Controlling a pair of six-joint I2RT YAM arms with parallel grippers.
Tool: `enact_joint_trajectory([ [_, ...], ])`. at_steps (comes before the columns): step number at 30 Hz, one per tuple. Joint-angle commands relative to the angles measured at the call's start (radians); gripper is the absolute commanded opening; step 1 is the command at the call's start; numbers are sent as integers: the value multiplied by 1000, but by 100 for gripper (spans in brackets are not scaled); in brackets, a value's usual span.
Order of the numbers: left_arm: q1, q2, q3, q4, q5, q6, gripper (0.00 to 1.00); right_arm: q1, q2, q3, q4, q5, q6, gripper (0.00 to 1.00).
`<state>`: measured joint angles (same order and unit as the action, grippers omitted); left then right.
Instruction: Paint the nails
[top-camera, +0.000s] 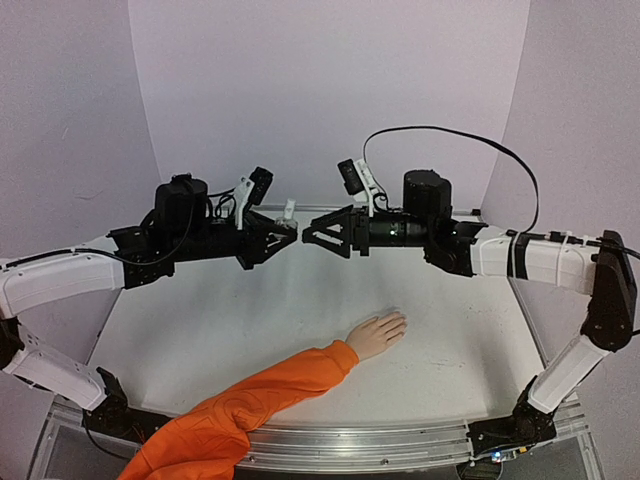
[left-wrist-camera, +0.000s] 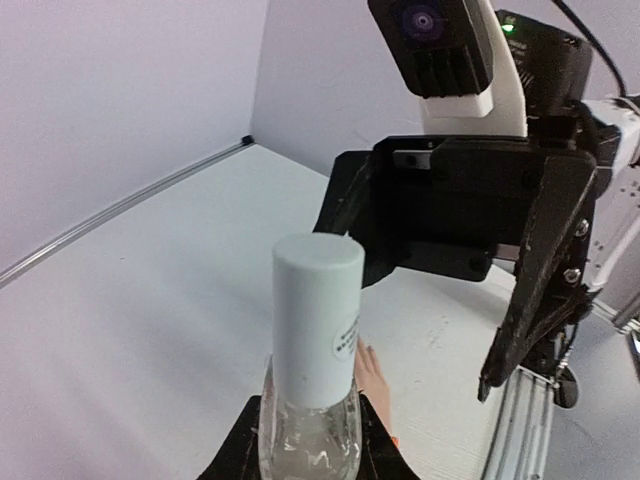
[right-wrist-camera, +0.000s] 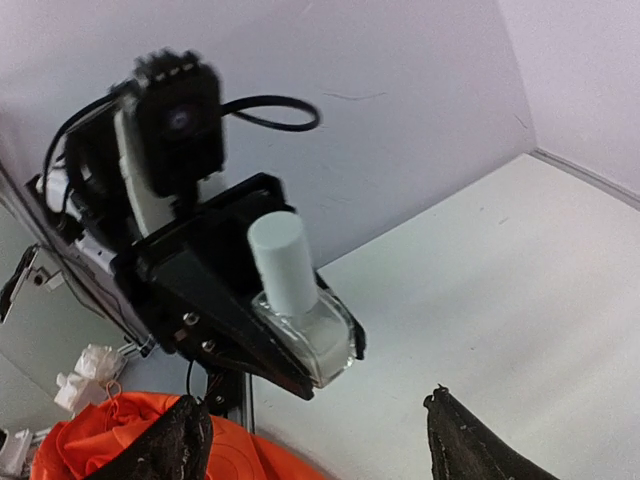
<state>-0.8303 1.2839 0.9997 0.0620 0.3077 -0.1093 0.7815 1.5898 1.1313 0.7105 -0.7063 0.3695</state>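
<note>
My left gripper (top-camera: 282, 236) is shut on the glass body of a small nail polish bottle (left-wrist-camera: 308, 430) with a tall white cap (left-wrist-camera: 318, 315), held high above the table. My right gripper (top-camera: 311, 232) is open and empty, facing the bottle's cap a short way off. In the right wrist view the bottle (right-wrist-camera: 310, 335) sits beyond my open right fingertips (right-wrist-camera: 185, 440). The pale mannequin hand (top-camera: 377, 334) with an orange sleeve (top-camera: 260, 395) lies flat on the table below; its nails (top-camera: 400, 320) are too small to make out. The hand also shows in the left wrist view (left-wrist-camera: 372, 385).
The white table (top-camera: 460, 340) is enclosed by pale walls behind and at the sides. A metal rail (top-camera: 380, 437) runs along the near edge. The sleeve hangs over that edge at lower left. A black cable (top-camera: 470, 135) loops above the right arm.
</note>
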Motion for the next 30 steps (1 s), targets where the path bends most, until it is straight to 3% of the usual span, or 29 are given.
enact_joint_trajectory([
  [1,-40,-21,28,-33,-313,68,0,15,15,94,-15,213,159,75],
  [7,-63,21,67,-96,-439,72,0,72,57,172,-18,332,246,72],
  [12,-70,45,84,-116,-465,60,0,100,104,260,-114,486,296,55],
  [15,-74,55,93,-122,-469,56,0,111,143,309,-161,544,338,51],
  [27,-78,60,106,-143,-479,61,0,153,219,389,-214,567,349,30],
  [30,-79,58,108,-146,-452,57,0,152,213,376,-202,543,334,16],
])
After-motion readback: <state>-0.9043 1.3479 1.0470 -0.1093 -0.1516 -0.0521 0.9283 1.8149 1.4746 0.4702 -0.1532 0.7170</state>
